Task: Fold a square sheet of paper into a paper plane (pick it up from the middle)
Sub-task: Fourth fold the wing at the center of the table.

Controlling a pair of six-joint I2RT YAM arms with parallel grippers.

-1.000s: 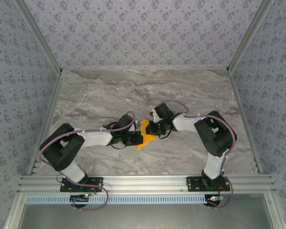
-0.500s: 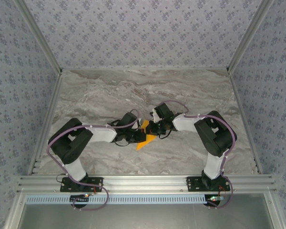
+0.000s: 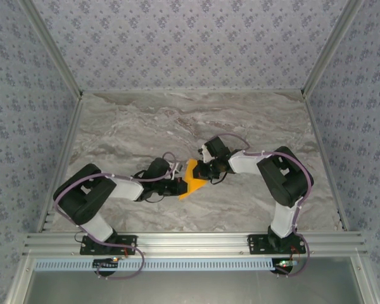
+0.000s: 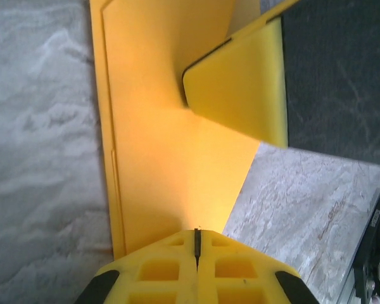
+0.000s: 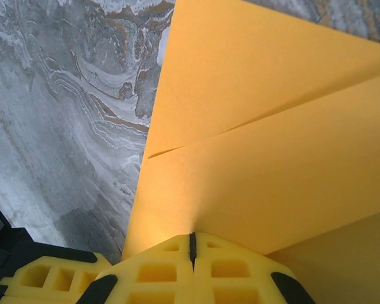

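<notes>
The orange sheet of paper (image 3: 191, 179) lies mid-table, folded into a layered shape with a point toward the near edge. My left gripper (image 3: 178, 185) reaches in from the left. It is shut, and its tips (image 4: 196, 232) rest on the paper (image 4: 164, 139) near the narrow end. My right gripper (image 3: 206, 172) comes from the right, also shut, with its tips (image 5: 192, 239) on the overlapping flaps (image 5: 272, 158). The right gripper's yellow fingers (image 4: 240, 88) press the paper at the top of the left wrist view.
The grey marble table (image 3: 145, 120) is walled by patterned panels on three sides. An aluminium rail (image 3: 190, 240) with both arm bases runs along the near edge. The left gripper's yellow finger (image 5: 41, 278) shows at the lower left of the right wrist view.
The left arm swung forward, then drew back to the left, its gripper sliding off the paper's centre. More orange now shows between the grippers. The right arm held still.
</notes>
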